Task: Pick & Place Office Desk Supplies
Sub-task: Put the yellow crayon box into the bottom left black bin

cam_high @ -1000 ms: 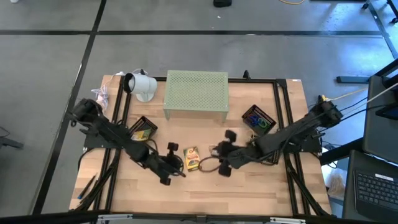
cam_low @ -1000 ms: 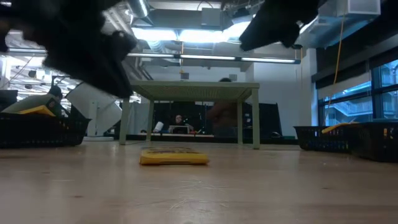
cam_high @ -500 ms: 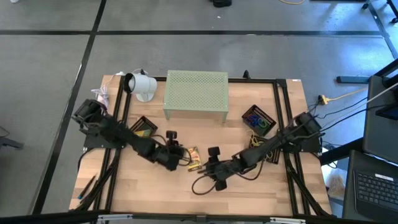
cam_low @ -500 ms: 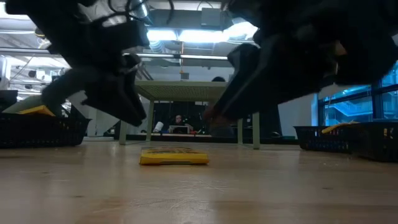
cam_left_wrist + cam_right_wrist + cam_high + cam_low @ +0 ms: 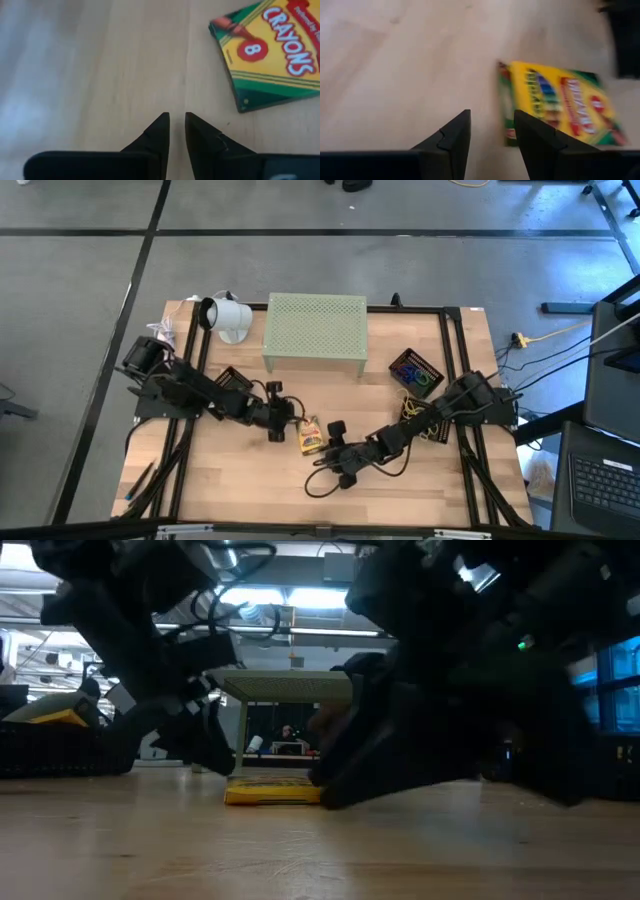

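**Both arms closing in on the crayon box**

From above, I am seeing the crayon box [image 5: 310,436] lying flat on the table [image 5: 240,490], between my two grippers. The left gripper [image 5: 277,430] is sitting just beside it on one side, and the right gripper [image 5: 335,448] is just beside it on the other. Half a second ago the right gripper was higher above the table and farther from the box; now it has swung in close, and the left arm has pulled back a little toward its own side. The green stand [image 5: 315,330] and the black tray [image 5: 416,372] are lying well beyond both grippers.

At table height, the box [image 5: 275,791] is resting on the wood, with dark arm shapes crowding it from both sides; a moment ago they were hanging higher.

Through the left wrist, I am watching the left fingers [image 5: 159,134] pressed nearly together, holding nothing, with the box [image 5: 270,50] ahead and off to one side, not touching.

Through the right wrist, the right fingers [image 5: 454,137] are spread apart and empty, and the box [image 5: 557,107] is lying just ahead of one fingertip, slightly off the gap.

I am judging the right gripper to be the one lining up for the pick; it would need a small sideways shift to straddle the box.
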You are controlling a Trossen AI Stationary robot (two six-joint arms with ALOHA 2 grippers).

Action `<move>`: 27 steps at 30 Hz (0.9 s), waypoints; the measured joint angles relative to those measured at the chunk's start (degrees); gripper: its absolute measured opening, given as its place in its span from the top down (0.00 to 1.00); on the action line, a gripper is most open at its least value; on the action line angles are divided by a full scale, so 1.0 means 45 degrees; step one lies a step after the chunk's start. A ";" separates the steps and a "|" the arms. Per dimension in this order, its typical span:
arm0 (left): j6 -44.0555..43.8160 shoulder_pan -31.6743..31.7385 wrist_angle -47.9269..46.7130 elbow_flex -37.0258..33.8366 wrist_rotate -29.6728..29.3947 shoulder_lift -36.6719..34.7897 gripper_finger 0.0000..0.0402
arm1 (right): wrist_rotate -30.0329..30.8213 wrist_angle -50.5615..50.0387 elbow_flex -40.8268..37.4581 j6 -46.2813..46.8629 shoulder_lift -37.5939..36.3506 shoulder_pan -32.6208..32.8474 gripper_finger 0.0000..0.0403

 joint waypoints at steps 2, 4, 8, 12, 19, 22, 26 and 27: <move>-0.0079 0.0256 0.0444 -0.0202 0.0994 0.0000 0.87 | 0.0797 0.0009 0.0000 -0.0288 0.0094 -0.0003 0.62; -0.0178 0.0438 0.1173 -0.0460 0.2182 0.0000 0.88 | 0.1268 -0.0014 0.0000 -0.0610 0.0098 -0.0008 0.62; -0.0203 0.0535 0.2482 -0.0855 0.3369 -0.0005 0.91 | 0.1337 0.0042 0.0000 -0.0768 0.0098 -0.0063 0.62; -0.0014 0.0518 0.2784 -0.0860 0.3683 -0.0005 0.93 | 0.1230 0.0011 0.0000 -0.0752 0.0098 -0.0090 0.62; 0.0026 0.0508 0.2734 -0.0855 0.3925 -0.0005 0.95 | 0.0135 0.0115 0.0000 0.0174 0.0098 0.0218 0.62; 0.0111 0.0528 0.2742 -0.0855 0.3918 -0.0005 0.96 | 0.0422 0.0108 0.0000 0.0283 0.0093 0.0522 0.62; 0.0035 0.0523 0.2746 -0.0855 0.3918 -0.0005 0.96 | 0.0648 0.0166 0.0005 0.0294 0.0193 0.0613 0.62; 0.0030 0.0523 0.2751 -0.0855 0.3921 -0.0005 0.96 | 0.0662 0.0217 0.0008 0.0312 0.0260 0.0595 0.62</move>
